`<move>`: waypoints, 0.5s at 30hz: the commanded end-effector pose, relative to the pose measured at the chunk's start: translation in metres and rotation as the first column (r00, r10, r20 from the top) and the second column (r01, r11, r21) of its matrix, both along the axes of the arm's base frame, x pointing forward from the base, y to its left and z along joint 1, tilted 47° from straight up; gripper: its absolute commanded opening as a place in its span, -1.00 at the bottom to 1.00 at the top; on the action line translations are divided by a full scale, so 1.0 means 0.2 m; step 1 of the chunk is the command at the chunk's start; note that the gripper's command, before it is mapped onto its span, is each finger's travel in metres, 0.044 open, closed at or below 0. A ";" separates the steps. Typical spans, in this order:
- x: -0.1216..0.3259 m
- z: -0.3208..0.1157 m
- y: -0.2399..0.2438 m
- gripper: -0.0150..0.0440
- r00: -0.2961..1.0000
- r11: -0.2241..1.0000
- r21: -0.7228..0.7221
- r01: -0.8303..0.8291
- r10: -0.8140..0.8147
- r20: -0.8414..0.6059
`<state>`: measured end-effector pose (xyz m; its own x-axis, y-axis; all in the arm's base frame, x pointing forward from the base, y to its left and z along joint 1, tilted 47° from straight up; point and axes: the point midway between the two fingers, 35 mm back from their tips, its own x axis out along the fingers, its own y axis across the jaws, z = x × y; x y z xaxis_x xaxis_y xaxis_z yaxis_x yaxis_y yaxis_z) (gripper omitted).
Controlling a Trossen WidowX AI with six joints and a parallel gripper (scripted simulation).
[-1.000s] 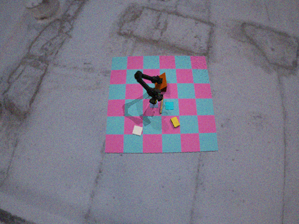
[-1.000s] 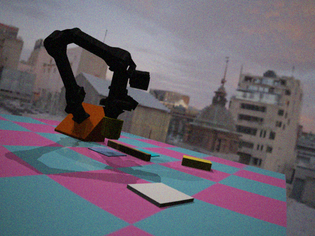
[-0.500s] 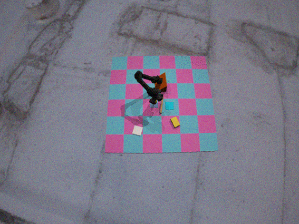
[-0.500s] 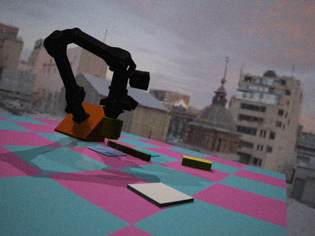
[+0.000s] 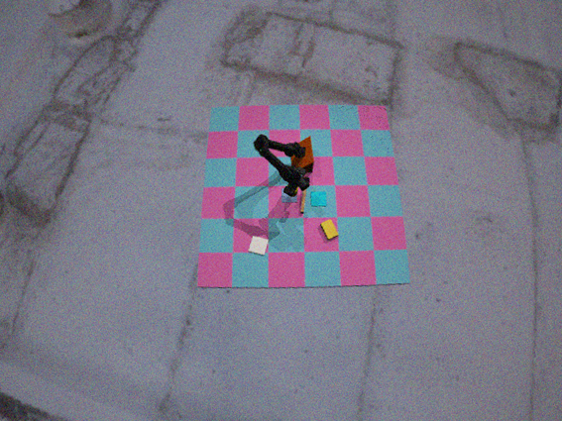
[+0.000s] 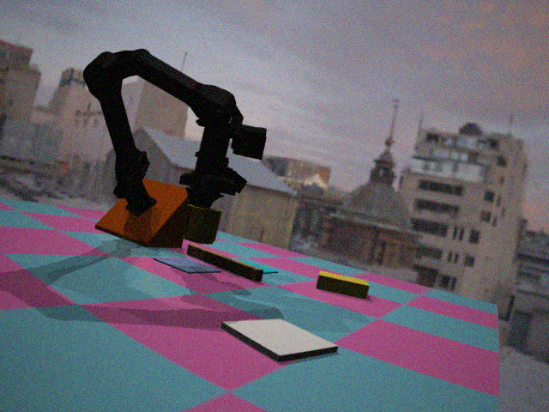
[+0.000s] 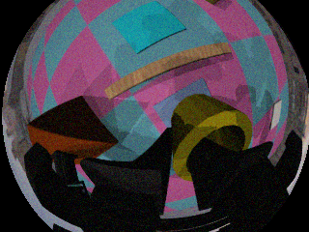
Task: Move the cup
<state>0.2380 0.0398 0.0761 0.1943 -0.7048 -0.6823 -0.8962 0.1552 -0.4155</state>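
Observation:
The yellow cup hangs upright or nearly so above the mat, close to the blue-grey pad. My gripper is shut on the cup's wall, with one finger outside and the other over the rim. The cyan pad lies bare on the far side of the wooden bar. The marbles cannot be seen; the finger and shadow hide the cup's inside.
The low bar lies between the two pads. An orange wedge stands beside the arm's base. A yellow block lies beyond the cyan pad, and a white slab lies farther off.

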 end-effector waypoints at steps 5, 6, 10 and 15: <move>0.01 -0.06 0.06 -0.49 1.000 1.000 0.005 0.005 -0.005 0.003; 0.01 -0.06 0.07 -0.49 1.000 1.000 0.005 0.005 -0.005 0.003; 0.01 -0.09 0.10 -0.49 1.000 1.000 0.006 0.005 -0.005 0.003; 0.01 -0.13 0.13 -0.49 1.000 1.000 0.006 0.005 -0.006 0.004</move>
<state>0.2389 0.0608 0.0556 0.1933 -0.7039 -0.6835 -0.8958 0.1574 -0.4156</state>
